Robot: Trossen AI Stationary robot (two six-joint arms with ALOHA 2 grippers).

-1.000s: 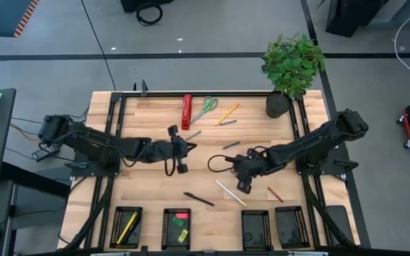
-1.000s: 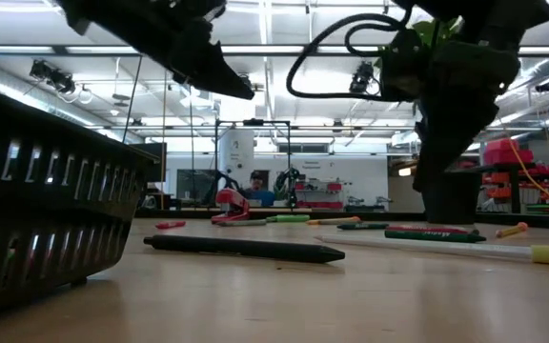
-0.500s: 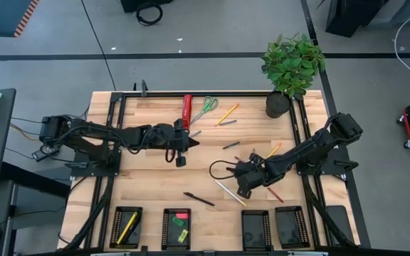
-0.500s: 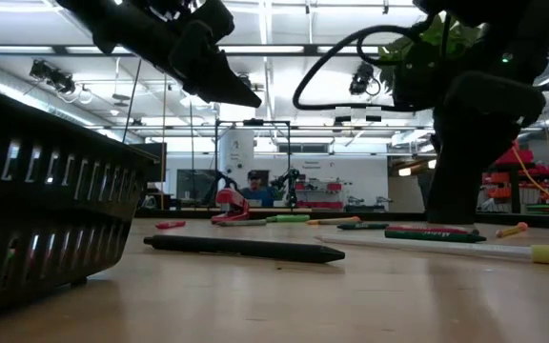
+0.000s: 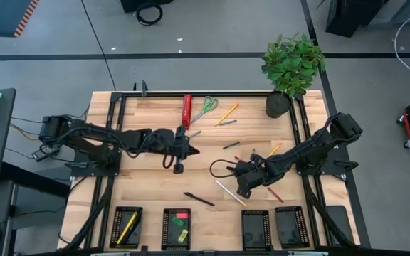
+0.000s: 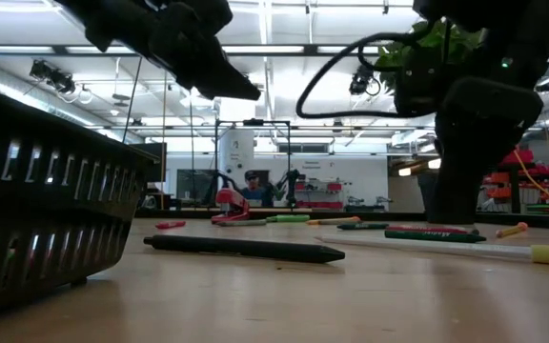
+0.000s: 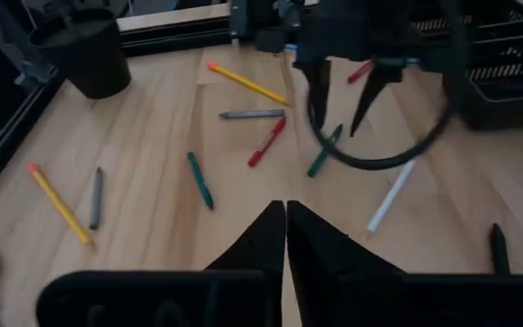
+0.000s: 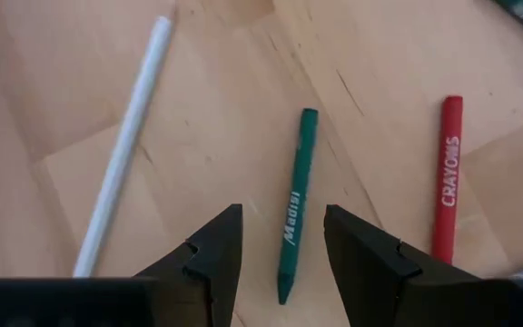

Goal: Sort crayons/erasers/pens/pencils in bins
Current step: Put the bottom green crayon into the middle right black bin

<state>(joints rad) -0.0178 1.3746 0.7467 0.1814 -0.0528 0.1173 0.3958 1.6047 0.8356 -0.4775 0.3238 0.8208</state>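
My right gripper (image 8: 284, 241) hangs open just above the table with a green crayon (image 8: 295, 213) lying lengthwise under the gap between its fingers, untouched. A red crayon (image 8: 447, 173) and a whitish pencil (image 8: 121, 145) lie to either side. My left gripper (image 5: 193, 151) hovers shut and empty above the table's middle, pointing at the right gripper (image 7: 348, 86). A black pen (image 5: 199, 199) lies nearer the front. Several bins (image 5: 256, 229) stand along the near edge.
More sticks lie scattered past the middle: a green one (image 7: 200, 180), a grey one (image 7: 252, 114), yellow pencils (image 7: 57, 202). A red bar tool (image 5: 186, 110), scissors (image 5: 205, 108) and a potted plant (image 5: 290, 67) stand at the far edge. The left bins (image 5: 178, 226) hold erasers and a pencil.
My right gripper has sunk a little toward the table and shifted toward the near edge, staying open, then held still. My left gripper has swung about at the wrist above the table's middle and stays shut.
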